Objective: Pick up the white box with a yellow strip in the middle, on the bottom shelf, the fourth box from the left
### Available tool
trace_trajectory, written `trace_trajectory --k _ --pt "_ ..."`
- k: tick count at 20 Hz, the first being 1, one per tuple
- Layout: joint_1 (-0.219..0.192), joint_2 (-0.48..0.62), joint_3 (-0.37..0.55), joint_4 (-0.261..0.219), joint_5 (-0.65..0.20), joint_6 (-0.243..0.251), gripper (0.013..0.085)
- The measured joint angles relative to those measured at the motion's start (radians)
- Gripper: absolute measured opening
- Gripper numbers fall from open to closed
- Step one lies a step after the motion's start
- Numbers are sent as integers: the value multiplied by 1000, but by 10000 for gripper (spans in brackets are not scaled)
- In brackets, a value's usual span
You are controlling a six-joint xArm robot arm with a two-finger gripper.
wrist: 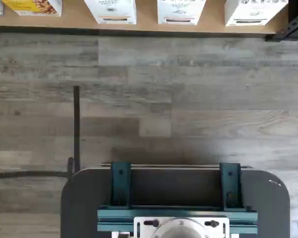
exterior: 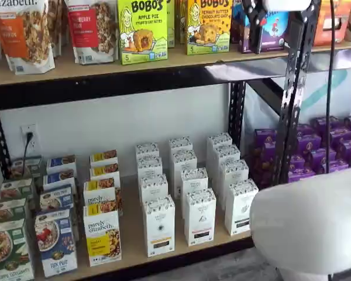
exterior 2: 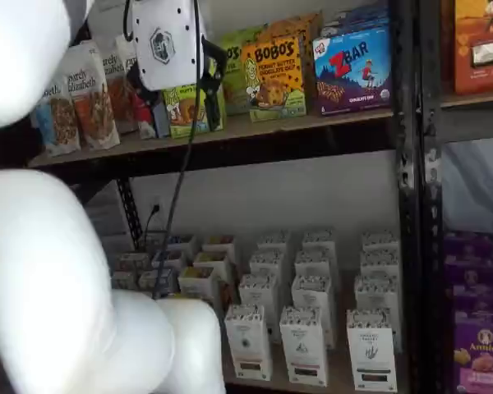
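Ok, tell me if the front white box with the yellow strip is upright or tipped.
Upright: the white box with the yellow strip stands on the bottom shelf, face forward, not leaning.

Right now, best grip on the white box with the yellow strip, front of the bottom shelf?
Take the white box with the yellow strip by its two narrow side faces, upper half, coming straight in from the front. It stands upright at the shelf edge, heading its row. Gaps show on both sides, toward the purely elizabeth box and the next white box. More boxes stand close behind, so go shallow.
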Motion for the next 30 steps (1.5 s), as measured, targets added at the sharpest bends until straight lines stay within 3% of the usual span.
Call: trace_trajectory --k 1,2,3,6,12,18,26,30 --pt "-15 6 -5 17 11 -6 850" --pt "-72 26 -21 78 48 -30 850" --pt "-91 32 -25 100 59 -39 850" --pt "-96 35 -23 111 59 -43 850" --pt "-4 19 29 41 -6 10 850" --pt "67 -7 132 10 -125 66 850" --pt "102 -34 309 69 -299 105 850" --pt "181 -40 389 -4 -389 169 850"
